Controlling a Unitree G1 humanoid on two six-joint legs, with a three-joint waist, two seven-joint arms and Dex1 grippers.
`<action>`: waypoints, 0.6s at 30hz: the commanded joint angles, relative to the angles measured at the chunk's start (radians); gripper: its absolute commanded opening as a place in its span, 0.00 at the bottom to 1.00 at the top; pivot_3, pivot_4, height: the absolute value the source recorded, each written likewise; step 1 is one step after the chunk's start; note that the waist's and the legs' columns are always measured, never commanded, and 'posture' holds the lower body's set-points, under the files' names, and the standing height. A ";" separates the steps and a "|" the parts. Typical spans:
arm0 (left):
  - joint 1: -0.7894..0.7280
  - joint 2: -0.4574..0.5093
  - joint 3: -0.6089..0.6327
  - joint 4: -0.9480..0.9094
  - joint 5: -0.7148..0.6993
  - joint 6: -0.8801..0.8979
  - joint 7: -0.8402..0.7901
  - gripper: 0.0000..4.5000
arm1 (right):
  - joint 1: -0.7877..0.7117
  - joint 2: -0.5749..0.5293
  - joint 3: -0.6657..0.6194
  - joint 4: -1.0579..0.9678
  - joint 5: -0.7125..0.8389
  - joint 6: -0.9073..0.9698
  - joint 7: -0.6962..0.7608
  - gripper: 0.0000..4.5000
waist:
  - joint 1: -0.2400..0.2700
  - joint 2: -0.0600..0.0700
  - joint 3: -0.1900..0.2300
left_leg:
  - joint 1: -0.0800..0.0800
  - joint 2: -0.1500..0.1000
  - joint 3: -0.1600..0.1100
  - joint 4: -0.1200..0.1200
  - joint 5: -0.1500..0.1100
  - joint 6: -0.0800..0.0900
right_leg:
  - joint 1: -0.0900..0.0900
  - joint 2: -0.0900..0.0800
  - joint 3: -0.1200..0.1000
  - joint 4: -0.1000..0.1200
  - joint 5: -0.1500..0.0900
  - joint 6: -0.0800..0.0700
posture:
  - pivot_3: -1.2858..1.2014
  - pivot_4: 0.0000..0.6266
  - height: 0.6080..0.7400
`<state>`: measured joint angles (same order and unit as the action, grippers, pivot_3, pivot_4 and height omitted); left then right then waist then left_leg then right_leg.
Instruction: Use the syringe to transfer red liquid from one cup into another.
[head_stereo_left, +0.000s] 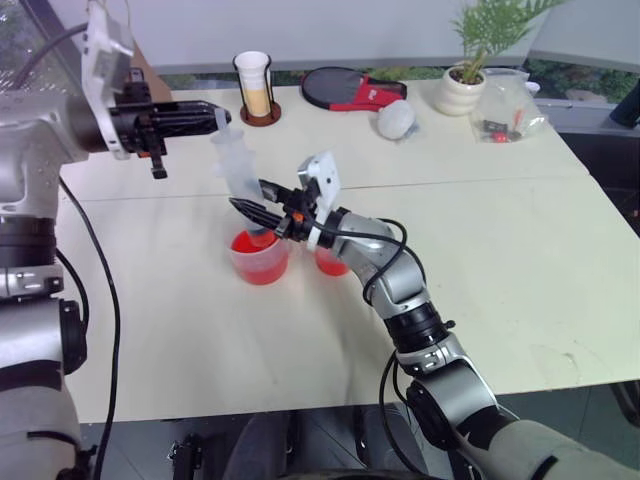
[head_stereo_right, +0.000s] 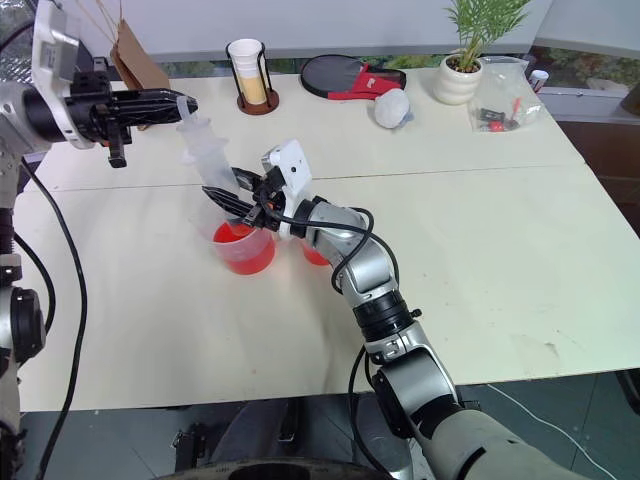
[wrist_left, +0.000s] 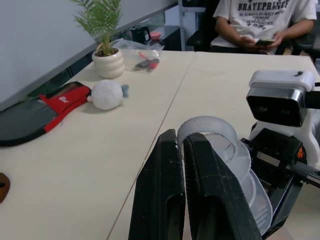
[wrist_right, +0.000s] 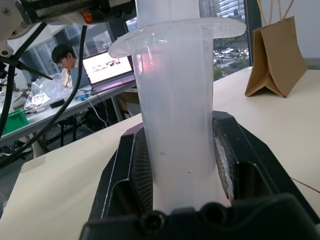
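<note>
The syringe (head_stereo_left: 238, 170) stands tilted over the larger clear cup (head_stereo_left: 260, 262), which holds red liquid (head_stereo_left: 256, 243). Its lower end points down into that cup's mouth, and the tip is hidden behind my right gripper (head_stereo_left: 252, 211). The right gripper reaches in from the right and is shut on the clear barrel (wrist_right: 175, 125), with a pad on each side. My left gripper (head_stereo_left: 222, 119) comes in level from the left, shut on the rim of the plunger's top (wrist_left: 207, 132). The smaller cup (head_stereo_left: 330, 263), also with red in it, stands right of the larger cup, partly behind my right forearm.
Along the table's far side stand a white cup in a dark holder (head_stereo_left: 253, 85), a red and black paddle (head_stereo_left: 345, 88), a white ball (head_stereo_left: 397, 118), a potted plant (head_stereo_left: 465, 85) and a plastic bag (head_stereo_left: 510, 108). A brown paper bag (head_stereo_right: 135, 60) stands far left. A person (wrist_left: 260, 20) sits beyond the table.
</note>
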<state>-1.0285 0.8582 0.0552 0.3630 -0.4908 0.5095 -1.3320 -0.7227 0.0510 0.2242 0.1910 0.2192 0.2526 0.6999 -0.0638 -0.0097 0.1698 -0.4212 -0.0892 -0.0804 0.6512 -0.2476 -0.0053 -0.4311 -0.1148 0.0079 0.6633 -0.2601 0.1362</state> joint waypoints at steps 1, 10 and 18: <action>0.001 0.097 0.077 -0.059 -0.006 0.024 0.005 0.15 | -0.013 0.028 0.046 -0.040 0.021 0.017 0.037 0.30 | -0.010 0.000 0.000 | 0.000 0.000 0.000 0.000 0.000 0.000 | 0.000 0.000 0.000 0.000 0.000 0.000 | 0.52 0.24 0.99; 0.254 0.145 0.253 -0.099 -0.118 0.143 0.042 0.45 | -0.110 0.031 -0.118 -0.232 0.173 0.149 -0.080 0.30 | -0.006 0.000 0.000 | 0.000 0.001 0.000 -0.001 0.000 0.000 | -0.002 0.001 0.001 0.001 0.000 0.000 | 0.52 0.24 0.99; 0.251 0.057 0.246 -0.083 -0.111 0.099 0.119 0.45 | -0.157 -0.011 -0.215 -0.351 0.264 0.253 -0.182 0.30 | 0.015 0.000 0.000 | 0.000 0.000 -0.003 0.001 0.000 -0.001 | 0.002 0.001 0.001 0.000 0.000 0.000 | 0.52 0.24 0.99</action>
<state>-0.7290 0.9111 0.2890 0.2938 -0.5929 0.6381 -1.2187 -0.8369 0.0636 0.0643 -0.0890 0.4508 0.4973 0.5420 -0.0490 -0.0099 0.1696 -0.4208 -0.0894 -0.0837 0.6523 -0.2472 -0.0061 -0.4294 -0.1140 0.0091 0.6636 -0.2601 0.1361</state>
